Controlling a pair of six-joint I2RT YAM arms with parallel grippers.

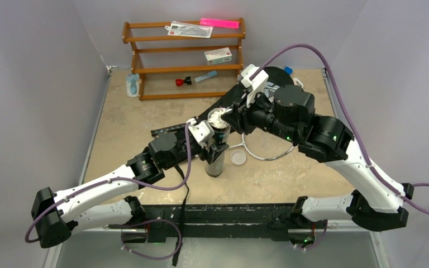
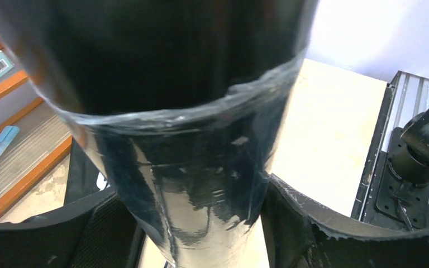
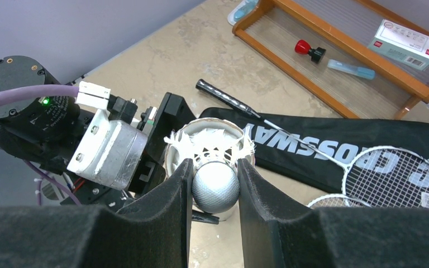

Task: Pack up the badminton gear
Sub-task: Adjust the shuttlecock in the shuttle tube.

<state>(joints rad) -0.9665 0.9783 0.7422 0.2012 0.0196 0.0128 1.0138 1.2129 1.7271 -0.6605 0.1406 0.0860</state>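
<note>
The dark tube [image 1: 217,159] stands upright mid-table. My left gripper [image 1: 215,146] is closing on its side, and in the left wrist view the glossy tube [image 2: 201,167] fills the space between both fingers. My right gripper [image 3: 215,167] is shut on a shuttlecock [image 3: 215,188] by its silver-grey rounded head, with the white feathers pointing into the tube's open mouth [image 3: 173,151]. From above, the shuttlecock [image 1: 218,117] sits at the tube's top under the right gripper [image 1: 224,114]. One silver racket lies on the black CROSSWAY bag [image 3: 335,145], another on the table beside it.
A small clear round lid [image 1: 238,157] lies on the table just right of the tube. A racket head [image 1: 268,146] lies beneath the right arm. The brown wooden rack [image 1: 184,58] with small items stands at the back.
</note>
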